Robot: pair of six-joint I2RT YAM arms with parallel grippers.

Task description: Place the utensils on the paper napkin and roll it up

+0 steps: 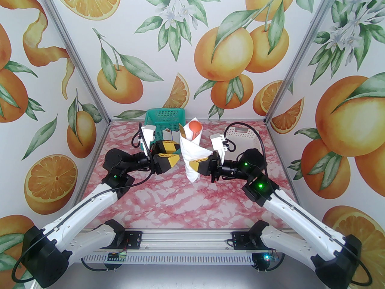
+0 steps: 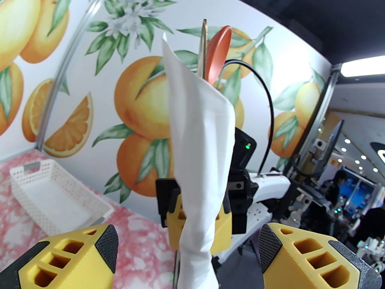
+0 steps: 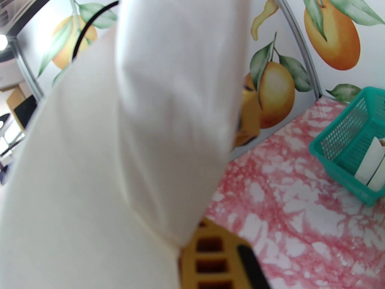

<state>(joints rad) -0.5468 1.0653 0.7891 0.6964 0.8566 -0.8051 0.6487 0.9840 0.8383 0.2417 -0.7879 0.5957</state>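
The pink marbled worktop [image 1: 168,203] carries a green basket [image 1: 164,114] at the back centre and a white basket [image 1: 243,135] to its right. In the middle of the top view the paper napkin [image 1: 192,155] stands rolled into an upright cone. The spoon [image 1: 194,126] and knife [image 1: 181,130] poke out of its top, and the fork is hidden. The roll is not finished yet, so the step now calls for wrapping the loose flap round it. The right hand [image 1: 200,164] is pressed together, pinching the loose flap at the roll's right side. The left hand [image 1: 174,154] is spread wide just left of it, touching nothing.
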